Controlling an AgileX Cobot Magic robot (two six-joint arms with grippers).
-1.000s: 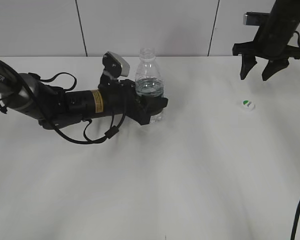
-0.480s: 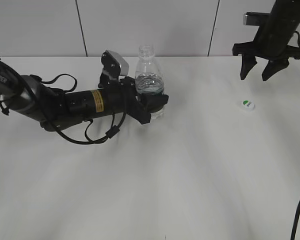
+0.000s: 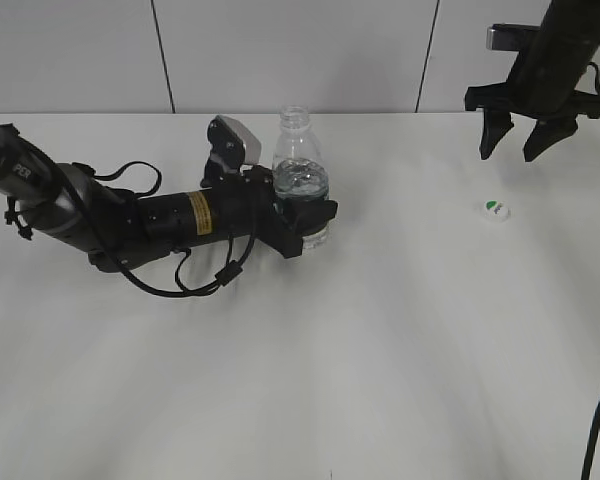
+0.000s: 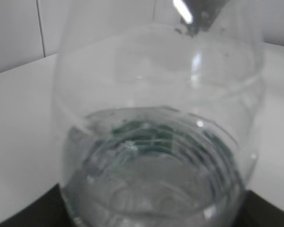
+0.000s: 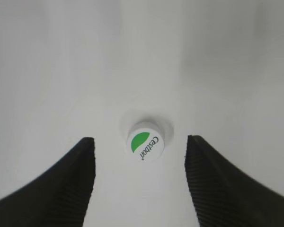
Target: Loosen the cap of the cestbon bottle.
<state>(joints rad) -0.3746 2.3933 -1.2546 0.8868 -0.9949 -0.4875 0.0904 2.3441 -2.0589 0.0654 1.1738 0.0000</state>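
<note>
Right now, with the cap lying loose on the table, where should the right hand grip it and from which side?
Grip the cap by its round side wall, coming straight down from above. It lies flat, printed top up, apart from the bottle. The right hand is open above it, one finger either side.

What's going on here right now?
The left gripper is clamped around the bottle, which stands upright on the table with its neck open. The cap is already off and lies on the table to the right. The right gripper hangs above the cap, jaws open and holding nothing.
</note>
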